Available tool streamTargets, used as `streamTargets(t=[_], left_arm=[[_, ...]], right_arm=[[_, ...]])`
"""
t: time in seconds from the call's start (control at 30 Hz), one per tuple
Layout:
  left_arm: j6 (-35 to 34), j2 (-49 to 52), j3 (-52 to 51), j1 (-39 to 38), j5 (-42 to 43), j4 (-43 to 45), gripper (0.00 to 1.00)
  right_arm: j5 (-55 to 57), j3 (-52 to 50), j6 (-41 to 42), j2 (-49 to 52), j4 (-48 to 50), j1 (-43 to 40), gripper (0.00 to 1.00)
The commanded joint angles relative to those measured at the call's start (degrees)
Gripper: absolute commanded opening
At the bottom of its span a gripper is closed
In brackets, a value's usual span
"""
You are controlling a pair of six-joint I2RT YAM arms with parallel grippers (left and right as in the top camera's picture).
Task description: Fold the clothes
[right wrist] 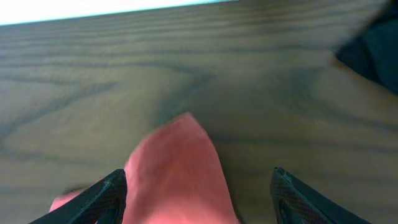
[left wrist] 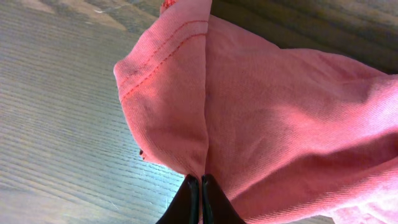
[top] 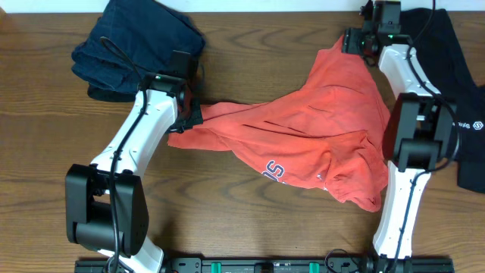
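The coral-red T-shirt (top: 318,129) lies rumpled across the middle and right of the table, with part of its white-and-navy lettering showing near its front edge. My left gripper (top: 191,117) is shut on the shirt's left end; in the left wrist view the closed fingertips (left wrist: 200,180) pinch a fold of hemmed red cloth (left wrist: 261,118). My right gripper (top: 356,42) is open at the shirt's far right corner. In the right wrist view a tongue of red cloth (right wrist: 177,171) lies between the spread fingers (right wrist: 198,177).
A dark navy denim garment (top: 136,45) is bunched at the far left, close behind my left gripper. A black shirt with a small white logo (top: 462,91) lies at the right edge beside the right arm. The table's far edge is just beyond the right gripper.
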Motion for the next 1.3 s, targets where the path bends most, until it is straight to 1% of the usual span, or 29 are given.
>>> streamTargets(t=[0.0,0.2,0.27,0.3,0.33,0.4,0.43,0.47,0.5,0.6,0.73,0.87,0.97,1.2,1.27], left_arm=[[0.5,0.7,-0.3,0.4,-0.5,0.1,0.06],[0.5,0.7,-0.3,0.4,-0.5,0.1,0.06],[0.5,0.7,-0.3,0.4,-0.5,0.2,0.06],[0.5,0.7,-0.3,0.4,-0.5,0.3,0.06],[0.5,0.7,-0.3,0.4,-0.5,0.5,0.06],[0.5,0.7,-0.3,0.4,-0.5,0.9,0.06],[0.5,0.7,-0.3,0.4,-0.5,1.0,0.06],[0.5,0.7,-0.3,0.4,-0.5,1.2,0.06],[0.5,0.7,-0.3,0.4,-0.5,1.4,0.06],[0.5,0.7,-0.3,0.4,-0.5,1.8,0.06],[0.5,0.7,-0.3,0.4,-0.5,1.9,0.06],[0.5,0.7,-0.3,0.4,-0.5,2.0,0.06],[0.5,0.7,-0.3,0.4,-0.5,2.1,0.06],[0.5,0.7,-0.3,0.5,-0.5,1.9,0.06],[0.5,0.7,-0.3,0.5,-0.5,1.6,0.06]], right_arm=[[-2.2,1.8,1.5,3.4,2.4,0.6,0.72],[-3.3,1.8,2.7,6.4,6.7,0.7,0.68],[-3.3,1.8,2.7,7.2,7.6,0.7,0.65],[-3.3,1.8,2.7,7.6,8.1,0.7,0.60],[-3.3,1.8,2.7,7.6,8.2,0.7,0.55],[-3.1,1.8,2.7,7.6,8.7,0.7,0.27],[-3.0,1.9,2.7,7.6,8.9,0.7,0.17],[-2.9,2.3,2.7,7.6,8.7,0.6,0.06],[-2.8,3.0,2.7,7.6,8.0,0.5,0.01],[-2.9,6.7,2.7,7.5,3.5,0.0,0.01],[-3.0,16.1,1.3,7.5,-8.0,-1.2,0.01],[-4.4,27.8,-1.7,7.5,-23.7,-2.2,0.01],[-5.9,36.5,-1.9,7.5,-37.7,-2.4,0.01],[-7.9,51.5,-2.0,7.5,-69.2,-2.4,0.01],[-8.9,54.5,-2.1,7.5,-76.0,-2.4,0.01]])
